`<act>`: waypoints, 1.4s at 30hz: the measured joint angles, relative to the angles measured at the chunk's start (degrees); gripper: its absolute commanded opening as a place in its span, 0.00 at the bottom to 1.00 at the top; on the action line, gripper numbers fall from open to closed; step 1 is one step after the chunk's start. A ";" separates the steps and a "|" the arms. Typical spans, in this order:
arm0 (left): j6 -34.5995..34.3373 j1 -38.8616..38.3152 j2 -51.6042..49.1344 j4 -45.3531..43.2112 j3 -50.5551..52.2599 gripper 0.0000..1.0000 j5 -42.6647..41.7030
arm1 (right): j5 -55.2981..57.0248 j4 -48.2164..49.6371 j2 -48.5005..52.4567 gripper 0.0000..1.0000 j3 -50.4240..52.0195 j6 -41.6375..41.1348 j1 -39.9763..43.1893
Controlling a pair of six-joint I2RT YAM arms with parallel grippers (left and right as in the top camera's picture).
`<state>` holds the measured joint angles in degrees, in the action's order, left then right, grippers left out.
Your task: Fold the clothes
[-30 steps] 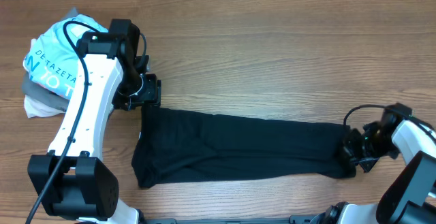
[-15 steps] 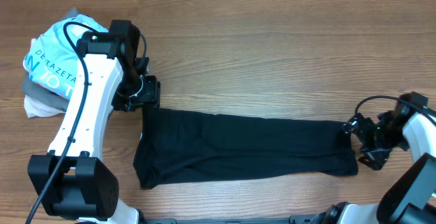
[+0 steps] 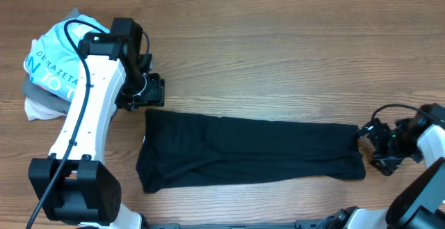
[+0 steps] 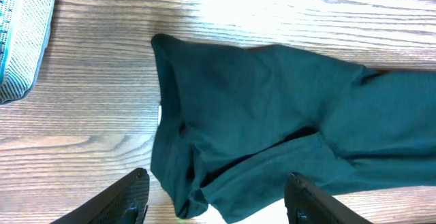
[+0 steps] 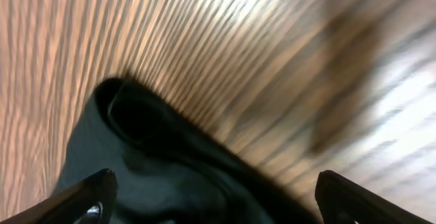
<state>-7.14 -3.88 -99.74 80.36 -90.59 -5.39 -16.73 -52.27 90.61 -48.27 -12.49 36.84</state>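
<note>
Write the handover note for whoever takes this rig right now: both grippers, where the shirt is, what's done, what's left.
Left gripper: open, empty, beside the far left corner of the black T-shirt.
Right gripper: open, empty, just off the shirt's right end.
Shirt: lies flat on the table as one long narrow band running left to right, apparently already folded lengthwise.
Other garments are piled at the far left, apart from the shirt.
Left to do: probably regrasp one end and fold the band across its length into a compact stack.
</note>
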 measured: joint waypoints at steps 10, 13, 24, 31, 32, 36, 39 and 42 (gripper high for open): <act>1.42 0.00 0.00 -0.07 0.00 0.66 0.00 | 0.46 -5.79 0.00 0.39 3.32 1.77 -1.73; 1.57 0.02 0.00 -0.26 0.00 0.66 0.00 | 1.09 -4.74 0.00 0.14 3.34 1.38 -1.75; 1.84 0.02 0.00 0.11 -0.61 0.64 0.00 | -2.47 -8.46 -1.14 0.04 -7.26 2.86 -1.73; 3.19 0.02 0.00 4.92 -10.60 0.68 0.02 | -3.67 -14.99 -6.38 0.04 -18.08 3.48 -2.75; 3.30 0.00 0.00 5.14 -12.26 0.70 0.04 | -3.69 -16.02 -6.88 0.04 -18.21 3.58 -3.41; 3.28 0.00 0.00 5.73 -18.10 0.73 0.02 | -3.80 -19.63 -7.17 0.04 -18.21 4.04 -8.74; 3.28 0.00 0.00 5.92 -20.59 0.74 0.02 | -3.80 -21.77 -7.17 0.04 -18.21 4.50 -16.26; 3.28 0.00 0.00 6.43 -22.16 0.75 0.02 | -3.89 -22.80 -7.17 0.04 -18.21 4.59 -24.72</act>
<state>-3.86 -3.88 -99.74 86.78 -112.75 -5.37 -20.62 -75.07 83.44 -66.48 -7.90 12.12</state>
